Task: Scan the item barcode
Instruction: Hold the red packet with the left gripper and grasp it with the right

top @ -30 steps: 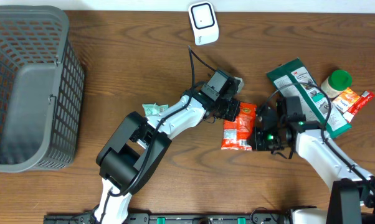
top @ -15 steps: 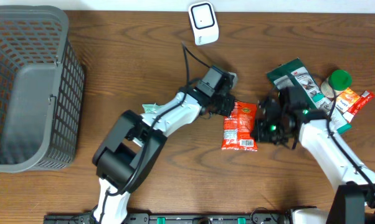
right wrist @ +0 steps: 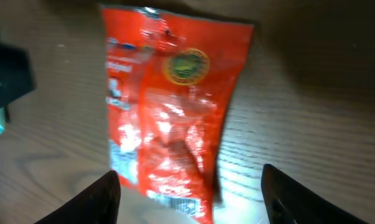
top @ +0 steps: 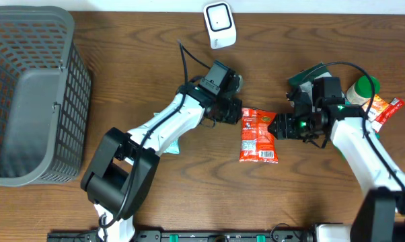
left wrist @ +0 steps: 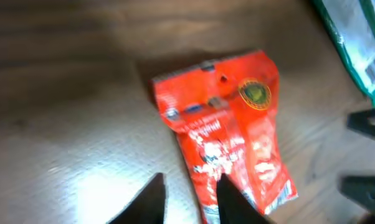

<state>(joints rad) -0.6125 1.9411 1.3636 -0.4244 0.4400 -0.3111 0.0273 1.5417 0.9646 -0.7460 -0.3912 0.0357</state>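
Note:
A red snack packet (top: pixel 258 136) lies flat on the wooden table between my two grippers, and neither holds it. In the overhead view my left gripper (top: pixel 235 111) sits just off the packet's upper left corner. In the left wrist view its fingers stand a little apart (left wrist: pixel 189 202), with bare wood between them and the packet (left wrist: pixel 237 137) beside the right finger. My right gripper (top: pixel 278 126) is at the packet's right edge. In the right wrist view its jaws are wide open (right wrist: pixel 197 199) around the packet's (right wrist: pixel 175 118) barcode end. The white scanner (top: pixel 219 25) stands at the table's far edge.
A grey mesh basket (top: pixel 75 81) fills the left side. A green packet (top: pixel 309 75), a green-lidded bottle (top: pixel 366 86) and small red sachets (top: pixel 383 107) sit at the right, behind my right arm. A pale green item (top: pixel 170 145) lies under my left arm.
Both grippers have let go of the red packet, the right opening wide and the left a little. Both have drawn back from it, and the packet now rests on the table.

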